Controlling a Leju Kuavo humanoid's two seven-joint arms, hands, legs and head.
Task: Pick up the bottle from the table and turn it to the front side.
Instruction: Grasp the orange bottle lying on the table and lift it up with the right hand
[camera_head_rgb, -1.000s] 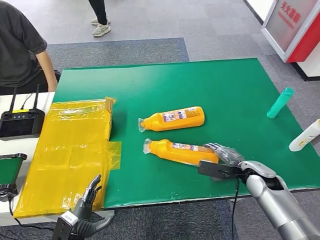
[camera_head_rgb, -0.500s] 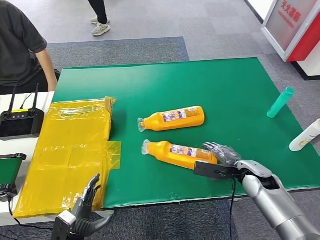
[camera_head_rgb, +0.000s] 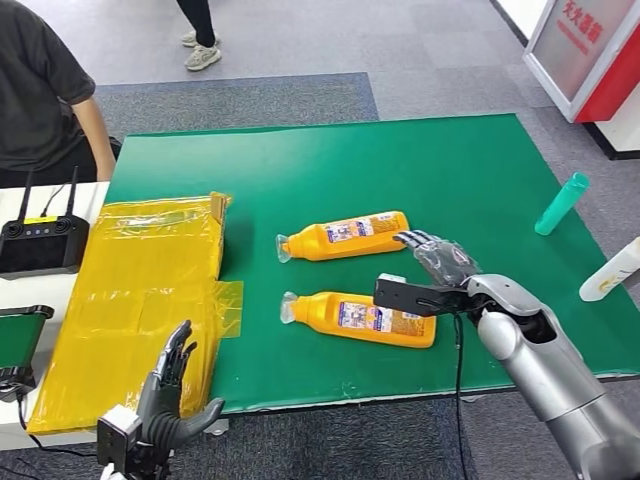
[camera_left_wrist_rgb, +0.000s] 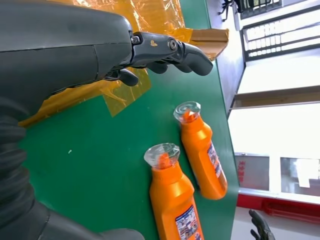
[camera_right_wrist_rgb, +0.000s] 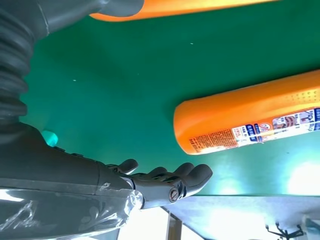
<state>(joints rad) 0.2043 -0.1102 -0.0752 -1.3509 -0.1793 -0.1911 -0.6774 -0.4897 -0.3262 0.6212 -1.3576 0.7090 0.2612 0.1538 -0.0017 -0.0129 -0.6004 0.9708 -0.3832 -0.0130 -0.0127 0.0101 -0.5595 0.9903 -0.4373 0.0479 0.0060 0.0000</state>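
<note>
Head view: I see near bottle (camera_head_rgb: 361, 318) lying flat on green counter (camera_head_rgb: 468, 190), close to front edge; far bottle (camera_head_rgb: 343, 238) parallel behind it. Right robot hand (camera_head_rgb: 438, 270) spread, holding nothing, hovering between their bases (thumb over near bottle). Open green at rear. Yellow film (camera_head_rgb: 143, 300) at left edge.

Left wrist view: left robot hand (camera_left_wrist_rgb: 166, 52) spread, empty; both clear caps face it.

Right wrist view: fingers (camera_right_wrist_rgb: 177, 180) apart above the green mat beside far bottle's base; grey floor past edge.
</note>
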